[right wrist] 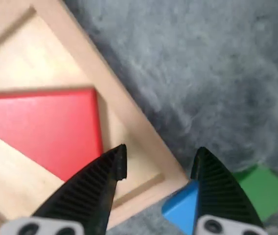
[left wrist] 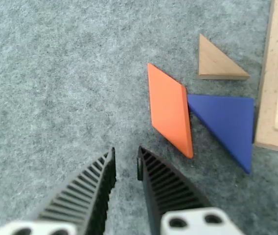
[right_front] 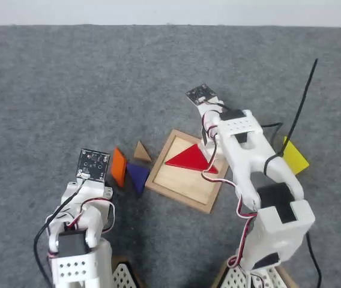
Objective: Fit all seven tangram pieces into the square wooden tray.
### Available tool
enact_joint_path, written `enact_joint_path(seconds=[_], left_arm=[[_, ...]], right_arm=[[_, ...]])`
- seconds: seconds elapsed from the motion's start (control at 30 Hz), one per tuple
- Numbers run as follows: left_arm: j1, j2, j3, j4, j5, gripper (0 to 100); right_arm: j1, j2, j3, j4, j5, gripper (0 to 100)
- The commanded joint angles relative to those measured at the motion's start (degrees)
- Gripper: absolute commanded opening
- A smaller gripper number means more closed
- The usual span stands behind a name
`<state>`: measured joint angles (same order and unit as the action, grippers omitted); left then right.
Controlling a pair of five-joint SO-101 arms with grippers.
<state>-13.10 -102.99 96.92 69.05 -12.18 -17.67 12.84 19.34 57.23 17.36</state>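
High view showed the grey felt mat (right_front: 68, 78) running wide and bare across the upper half and the left of the frame, the main open room for moving. The square wooden tray (right_front: 182, 181) lay turned like a diamond just right of center, its right corner under the right arm (right_front: 260, 174). A large red triangle (right_front: 190, 159) lay inside the tray against its upper right side, with bare wood below it. A yellow piece (right_front: 295, 156) lay on the mat right of that arm, partly hidden by it. Left of the tray, a dark blue triangle (right_front: 137, 176) sat close to the rim, an orange parallelogram (right_front: 118, 167) against its left side, and a small tan triangle (right_front: 141, 152) above them, near the tray's upper left edge. The left wrist view showed the left gripper (left wrist: 126, 152) over bare mat at lower center, its pincer released with a narrow gap and nothing in it, the orange piece just to the upper right. The right wrist view showed the right gripper (right wrist: 161, 149) released and spread wide, one finger over the tray floor beside the red corner, the other outside the rim; past the tray's corner, a light blue piece (right wrist: 180, 208) and a green piece (right wrist: 264, 188) lay on the mat at lower right.
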Motion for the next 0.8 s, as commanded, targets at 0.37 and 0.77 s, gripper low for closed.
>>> enact_joint_path(seconds=[0.37,0.77], left_arm=[[-0.3,0.0,-0.4,0.6,-0.3,7],[-0.3,0.0,-0.4,0.6,-0.3,7]], right_arm=[[-11.4,-8.2,7.2,8.7,-0.4,22.6],[-24.4,-19.0,17.1,7.6,-0.4,22.8]])
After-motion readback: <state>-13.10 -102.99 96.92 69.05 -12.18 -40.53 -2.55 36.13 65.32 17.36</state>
